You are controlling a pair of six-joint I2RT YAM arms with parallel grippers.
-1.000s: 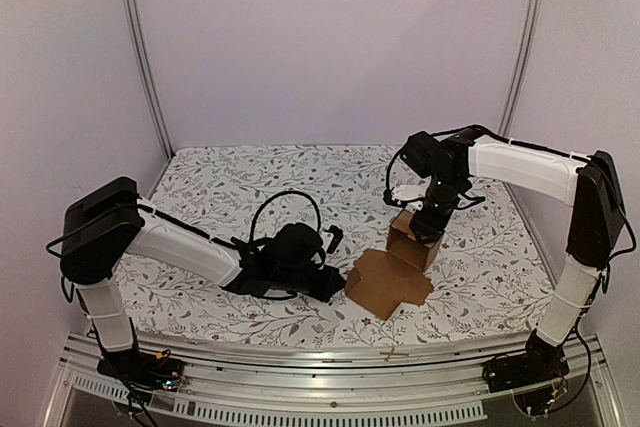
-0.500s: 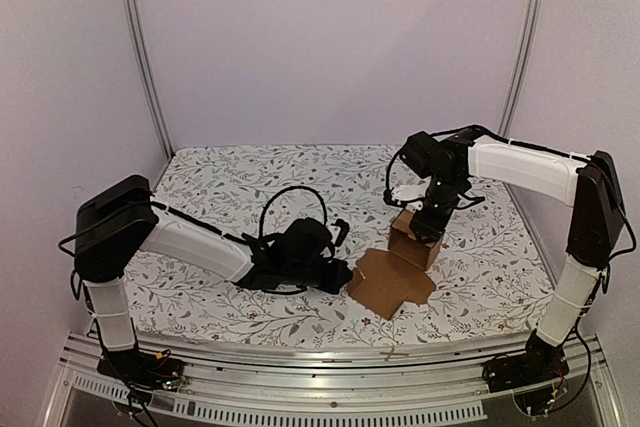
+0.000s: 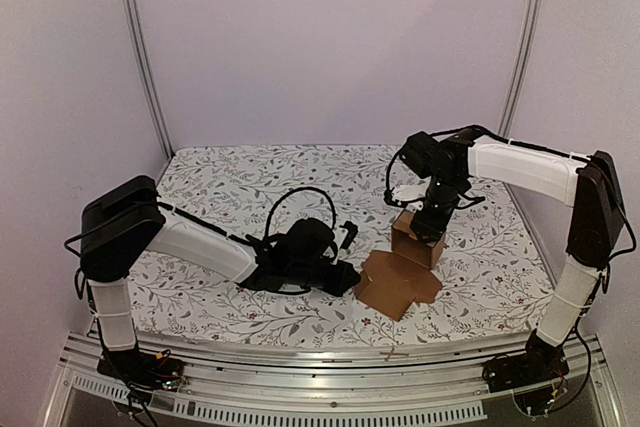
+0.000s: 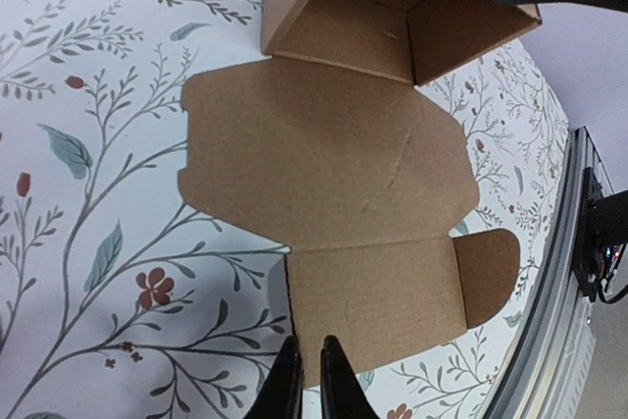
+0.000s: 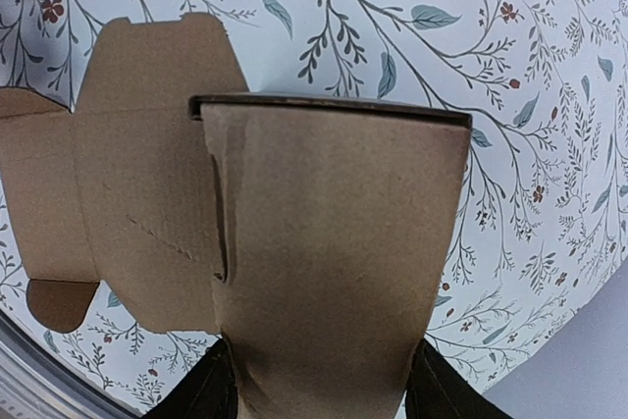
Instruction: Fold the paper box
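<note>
The table (image 3: 230, 187) carries a cloth printed with leaves and small flowers. The left arm (image 3: 190, 242) reaches low across it towards the centre. The right arm (image 3: 520, 167) bends over from the right side and points down.

The paper box (image 3: 400, 282) lies right of centre on the table, partly folded. Its far section stands up as open-ended walls. Its near panels and rounded flap lie flat on the cloth.

The right gripper (image 5: 324, 394) clamps the standing section from above, with one of its fingers (image 5: 218, 390) on each outer face of the cardboard.

The left gripper (image 4: 306, 375) is closed, the two tips nearly together, and sits at the left edge of the flat panel. Whether the tips touch the cardboard or merely overlap it cannot be told from the left wrist view.
</note>
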